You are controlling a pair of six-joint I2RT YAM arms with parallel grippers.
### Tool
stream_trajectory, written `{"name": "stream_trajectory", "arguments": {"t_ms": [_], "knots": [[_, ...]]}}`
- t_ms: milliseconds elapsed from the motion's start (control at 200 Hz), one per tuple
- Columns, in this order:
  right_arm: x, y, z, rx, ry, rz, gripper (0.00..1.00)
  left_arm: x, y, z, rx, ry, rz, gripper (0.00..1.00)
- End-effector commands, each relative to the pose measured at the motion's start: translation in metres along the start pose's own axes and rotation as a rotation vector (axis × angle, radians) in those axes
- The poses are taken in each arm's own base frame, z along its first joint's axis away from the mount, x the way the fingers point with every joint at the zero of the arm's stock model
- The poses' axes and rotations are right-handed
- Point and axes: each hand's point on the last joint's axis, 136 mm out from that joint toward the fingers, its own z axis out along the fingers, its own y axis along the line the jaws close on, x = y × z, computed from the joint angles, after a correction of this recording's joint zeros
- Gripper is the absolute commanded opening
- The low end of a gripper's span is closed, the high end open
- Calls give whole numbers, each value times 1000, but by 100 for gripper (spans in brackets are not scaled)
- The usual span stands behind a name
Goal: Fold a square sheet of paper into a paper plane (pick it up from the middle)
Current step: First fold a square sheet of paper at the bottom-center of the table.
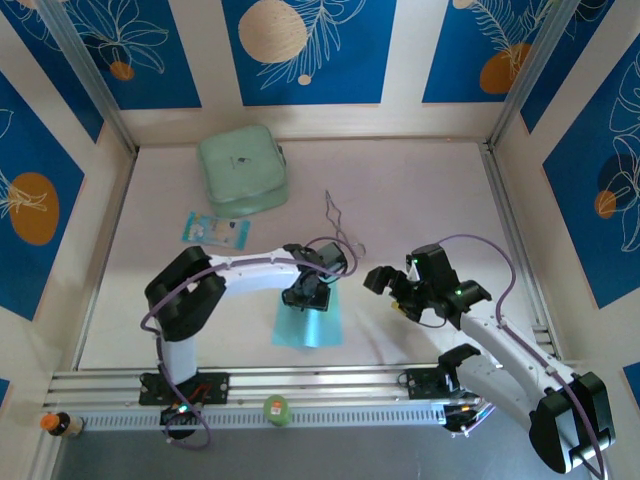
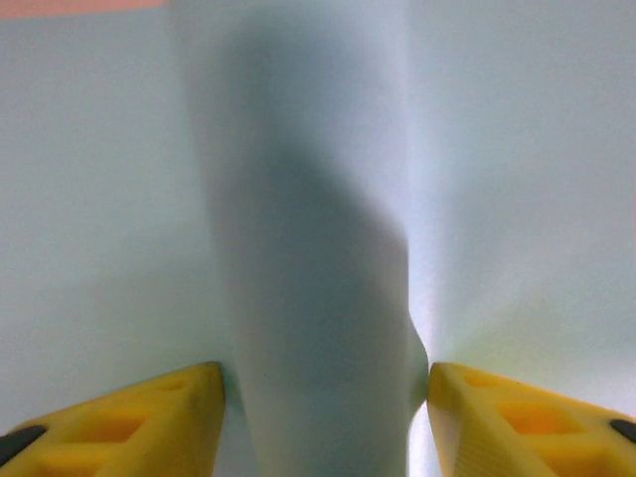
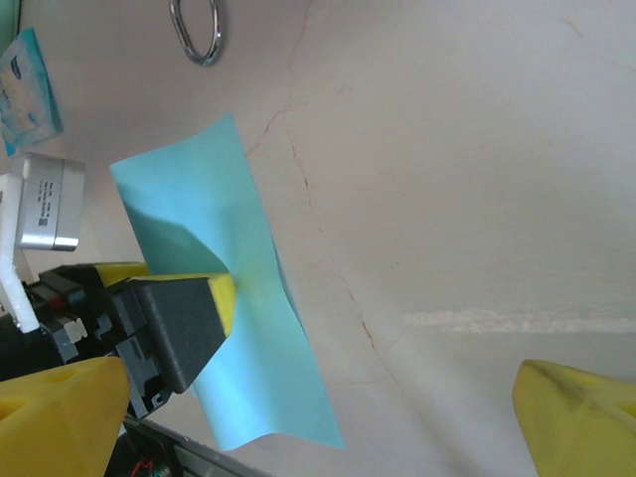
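The square sheet of paper point(image 1: 312, 325) is cyan and lies on the table in front of the arms. My left gripper point(image 1: 305, 297) is down on its middle. In the left wrist view the paper point(image 2: 318, 248) has buckled up into a ridge, and my left gripper point(image 2: 326, 397) is closing on that ridge with both yellow fingers against it. From the right wrist view, the sheet point(image 3: 248, 328) is creased where the left fingertip point(image 3: 219, 293) presses it. My right gripper point(image 1: 392, 290) hangs open to the right of the sheet, nothing between its fingers point(image 3: 318, 427).
A mint-green case point(image 1: 243, 172) sits at the back left, with a small blue-and-white packet point(image 1: 215, 230) in front of it. Thin metal tongs point(image 1: 340, 225) lie behind the sheet; their loop point(image 3: 196, 30) shows at the top. A rail point(image 1: 330, 385) runs along the near edge.
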Motion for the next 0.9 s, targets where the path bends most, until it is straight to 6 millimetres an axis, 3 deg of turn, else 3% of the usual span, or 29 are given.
{"name": "stream_trajectory", "arguments": {"t_ms": [0, 250, 490, 645, 760, 895], "knots": [[-2, 2, -5, 14, -13, 28, 99, -5, -5, -13, 36, -58, -2, 47], [-4, -2, -6, 36, -31, 38, 99, -16, -20, -41, 163, -150, -13, 41], [-8, 0, -11, 33, -50, 33, 99, -22, -74, -76, 560, -184, -24, 40], [-10, 12, -17, -22, -58, 0, 99, -27, -92, -95, 753, -184, -56, 41], [-10, 20, -21, -67, -56, -16, 99, -29, -89, -94, 824, -187, -109, 41], [-9, 26, -23, -101, -51, -24, 99, -26, -74, -72, 824, -156, -196, 41]]}}
